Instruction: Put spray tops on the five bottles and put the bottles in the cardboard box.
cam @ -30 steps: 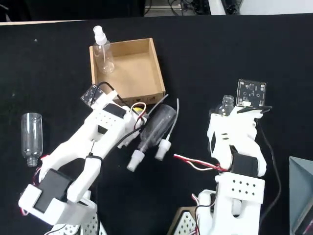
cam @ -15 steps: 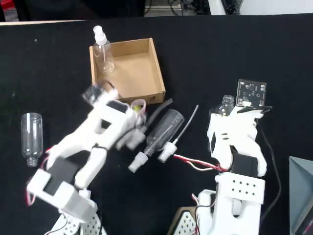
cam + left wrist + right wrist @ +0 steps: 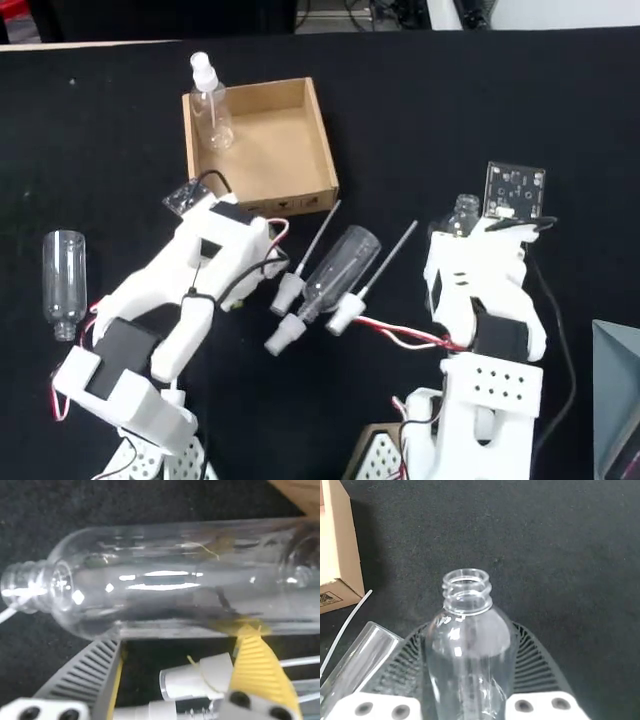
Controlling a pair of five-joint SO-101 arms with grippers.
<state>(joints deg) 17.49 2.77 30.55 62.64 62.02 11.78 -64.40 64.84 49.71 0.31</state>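
The left gripper [image 3: 177,645] is spread wide and hangs just left of the middle bottle [image 3: 165,585]. That bottle lies on its side on the black table [image 3: 520,100], just in front of the box [image 3: 322,140], with a top's tube in its neck. One top [image 3: 197,677] sits between the two fingers, not pinched as far as I can see.

The high view has three tops around that bottle. There's a left top [image 3: 286,292] and a right top [image 3: 345,312], both with their tubes pointing away from the arms. A near top [image 3: 283,336] sits at the neck, its tube inside the bottle.

The right gripper [image 3: 470,642] is clamped on an upright bottle [image 3: 467,630] with nothing on its neck. A capped bottle [image 3: 210,105] stands in the box's far left corner. Another open bottle [image 3: 64,280] lies on its side, well off to the left of the left arm.
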